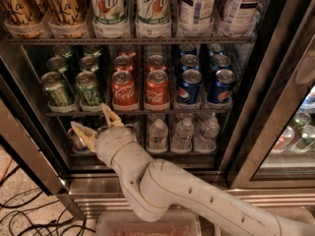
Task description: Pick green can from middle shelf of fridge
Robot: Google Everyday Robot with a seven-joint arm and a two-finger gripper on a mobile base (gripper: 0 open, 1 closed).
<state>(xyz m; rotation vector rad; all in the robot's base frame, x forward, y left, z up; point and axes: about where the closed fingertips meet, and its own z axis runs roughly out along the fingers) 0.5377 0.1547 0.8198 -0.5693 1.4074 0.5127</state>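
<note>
Fridge (pixel 147 188): steel frame, dark inside, wire racks; glass door (pixel 275 107) stands at the right.

My arm (pixel 187 193) rises from the lower right toward the lower left of the opening.

Middle shelf (pixel 162 112): six lanes of cans, all upright, long axis vertical, silver tops facing up.
- Left two lanes green, centre two red cans (pixel 125 90), right two blue cans (pixel 189 86).
- Green can (pixel 88 88) is at the front of the second lane from the left edge, label facing out, just behind the front rail.
- Its neighbours: another green one (pixel 55 88) just beside it on the left, a red one just beside it on the right, more green ones in file behind.

Tall cans (pixel 152 9) fill the rack above; water bottles (pixel 183 134) stand on the rack below, right of my wrist.

Claw (pixel 88 116): fingers spread in a V, nothing between them.
- It sits below the front rail, under the green lanes.
- One fingertip reaches up to the rail beneath the can.
- The other points toward the left wall.
- The rail lies between claw and can; no contact seen.
</note>
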